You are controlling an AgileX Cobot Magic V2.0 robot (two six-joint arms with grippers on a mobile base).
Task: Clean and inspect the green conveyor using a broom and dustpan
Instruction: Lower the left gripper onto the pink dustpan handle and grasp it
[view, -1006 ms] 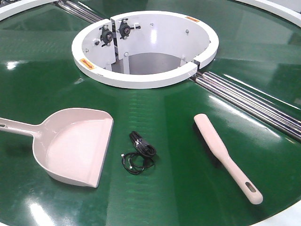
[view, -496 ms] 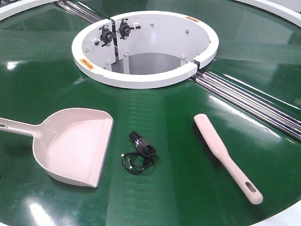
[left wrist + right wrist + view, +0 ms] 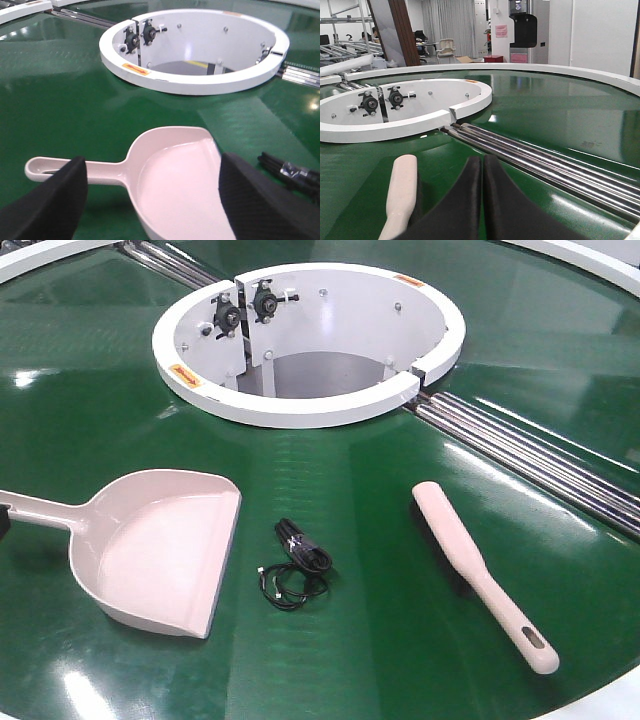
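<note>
Ahead of my spread left claw (image 3: 152, 167) lay the dustpan (image 3: 175, 200), handle leftward; my right claw (image 3: 482, 167) sat pressed together.

Industrial workshop or test lab, as indicated by a wide green conveyor (image 3: 330, 640) with silver rollers (image 3: 530, 458) set around a white ring hub (image 3: 300, 412). In the right wrist view, metal racking (image 3: 345, 20), grey curtains (image 3: 450, 22), a chair (image 3: 446, 47) and wall notices (image 3: 501, 31) are seen behind it.
</note>
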